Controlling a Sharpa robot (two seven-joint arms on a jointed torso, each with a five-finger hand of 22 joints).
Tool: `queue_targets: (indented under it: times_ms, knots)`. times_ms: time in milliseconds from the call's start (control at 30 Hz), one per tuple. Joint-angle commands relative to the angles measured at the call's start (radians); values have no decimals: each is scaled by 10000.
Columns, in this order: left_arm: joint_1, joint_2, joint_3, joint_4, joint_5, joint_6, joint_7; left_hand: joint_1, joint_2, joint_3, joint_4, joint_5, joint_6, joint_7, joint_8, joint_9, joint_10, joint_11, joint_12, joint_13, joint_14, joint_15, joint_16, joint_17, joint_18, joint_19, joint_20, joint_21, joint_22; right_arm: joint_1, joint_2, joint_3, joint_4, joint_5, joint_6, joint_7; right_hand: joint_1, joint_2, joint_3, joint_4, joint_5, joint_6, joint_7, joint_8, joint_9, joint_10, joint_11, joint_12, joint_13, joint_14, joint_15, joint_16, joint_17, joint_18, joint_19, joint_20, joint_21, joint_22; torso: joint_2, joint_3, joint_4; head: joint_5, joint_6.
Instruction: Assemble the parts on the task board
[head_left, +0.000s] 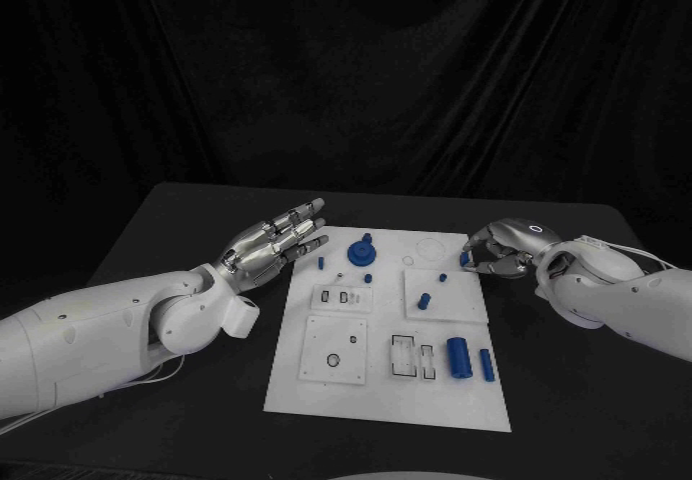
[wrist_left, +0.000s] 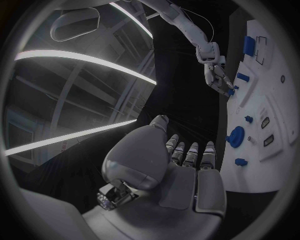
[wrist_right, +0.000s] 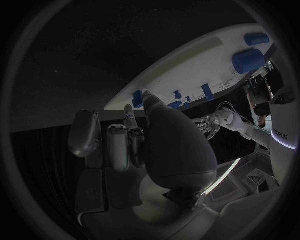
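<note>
The white task board lies in the middle of the table, with several blue parts on it. A round blue knob stands near its far edge. Two blue cylinders lie side by side near its right edge. My left hand hovers open, fingers stretched out, just left of the board's far left corner. My right hand is at the board's far right edge, fingers curled, pinching a small blue part. The left wrist view shows the right hand with that part at its fingertips beside the board.
Small blue pegs sit on one of the board's raised white squares, which carry slots and holes. Black table surrounds the board, and a black curtain hangs behind. In the right wrist view the board carries the cylinders.
</note>
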Motion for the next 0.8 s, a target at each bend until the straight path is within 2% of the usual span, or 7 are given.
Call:
queue_targets:
  times_ms: [33, 667, 800]
  knots:
    - [-18, 26, 9, 9, 1, 147, 125, 41, -26, 46, -1, 69, -18, -14, 44, 4, 26, 56, -51, -10, -5, 42, -66, -17, 102, -6, 47, -58, -13, -54, 37, 5, -49, 3, 74, -126, 62, 68, 38, 34, 72, 64, 25, 62, 18, 1067, 50, 35, 2634, 771, 77, -66, 1877, -3, -84, 21, -72, 689, -2, 0, 0, -10, 9]
    - [-45, 50, 9, -43, 1, 196, 74, 39, -23, 70, -8, 69, -34, -16, 41, 1, 26, 65, -52, -10, -5, 45, -66, -17, 101, -6, 50, -58, -13, -138, 221, 6, -238, 46, 43, -15, 135, 80, 40, -4, 122, 39, 26, 48, 51, 1067, 52, 35, 2634, 660, 82, -374, 1577, 67, -243, 28, -407, 534, 4, -1, 6, -9, -24]
    - [-55, 60, 9, -52, 1, 210, 61, 39, -23, 70, -8, 69, -34, -16, 41, 1, 26, 65, -52, -10, -5, 45, -66, -17, 101, -6, 50, -58, -13, -142, 233, 6, -253, 49, 9, 7, 206, 138, 73, -41, 153, 64, 19, 62, 81, 1067, 48, 35, 2634, 647, 81, -408, 1548, 70, -253, 30, -446, 525, 2, -1, 5, -14, -34]
